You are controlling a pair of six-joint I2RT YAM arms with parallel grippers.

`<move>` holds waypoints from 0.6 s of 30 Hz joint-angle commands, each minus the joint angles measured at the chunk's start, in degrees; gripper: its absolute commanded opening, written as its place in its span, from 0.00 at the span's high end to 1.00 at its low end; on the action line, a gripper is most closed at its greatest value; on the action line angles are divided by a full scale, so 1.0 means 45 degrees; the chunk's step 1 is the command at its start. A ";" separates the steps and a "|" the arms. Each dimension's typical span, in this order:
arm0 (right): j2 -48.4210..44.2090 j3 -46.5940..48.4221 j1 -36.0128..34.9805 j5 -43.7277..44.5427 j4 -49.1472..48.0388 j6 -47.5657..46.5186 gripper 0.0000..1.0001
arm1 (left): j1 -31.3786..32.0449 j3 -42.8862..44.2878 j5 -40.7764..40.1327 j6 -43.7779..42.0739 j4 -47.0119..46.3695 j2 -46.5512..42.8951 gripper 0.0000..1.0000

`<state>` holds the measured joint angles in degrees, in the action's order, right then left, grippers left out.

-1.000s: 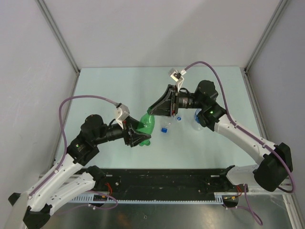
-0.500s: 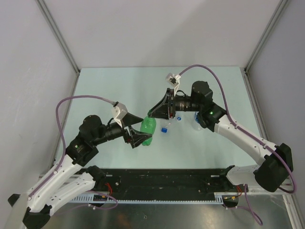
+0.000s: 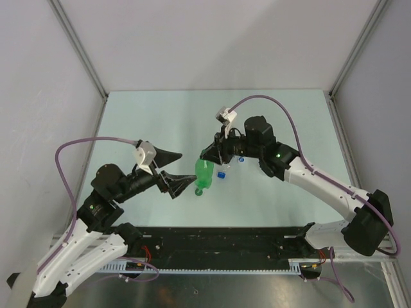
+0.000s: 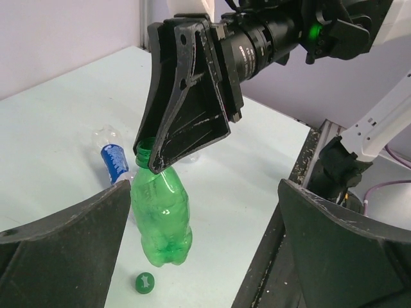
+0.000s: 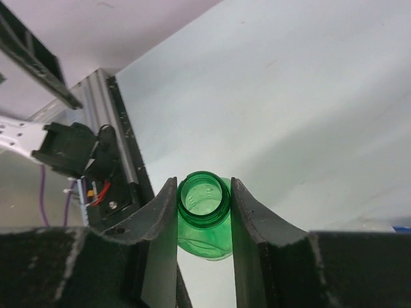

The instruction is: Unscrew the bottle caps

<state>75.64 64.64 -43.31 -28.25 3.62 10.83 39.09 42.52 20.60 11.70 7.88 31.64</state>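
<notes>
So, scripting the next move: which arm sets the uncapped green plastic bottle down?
Right. The right gripper holds the green plastic bottle by its neck; the left gripper stands open, apart from it.

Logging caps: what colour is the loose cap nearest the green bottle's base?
Green cap, clearest in the left wrist view.

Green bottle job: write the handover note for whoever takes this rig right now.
Left gripper: open, empty, beside the green bottle.
Right gripper: shut on that bottle's open neck.
Green cap: off, on the table by the bottle's base. Blue cap: loose on the table.
A clear bottle lies behind; its neck is unclear.
To do: set the green bottle down, check the clear bottles.
</notes>
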 commanded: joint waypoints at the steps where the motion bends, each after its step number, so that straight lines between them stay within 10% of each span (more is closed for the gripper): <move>1: 0.0146 0.0508 -0.0421 0.2164 0.0017 -0.0970 1.00 | -0.0050 0.0079 -0.0484 -0.0441 0.0036 -0.0075 0.00; 18: 0.0808 -0.0248 -0.1034 0.4146 -0.3138 -0.0885 1.00 | -0.0038 0.0366 -0.0852 -0.0777 0.0617 -0.0154 0.01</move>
<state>78.56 64.40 -47.57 -11.57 -3.31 6.44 39.09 42.54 18.13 10.00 10.31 31.44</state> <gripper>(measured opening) 0.338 0.994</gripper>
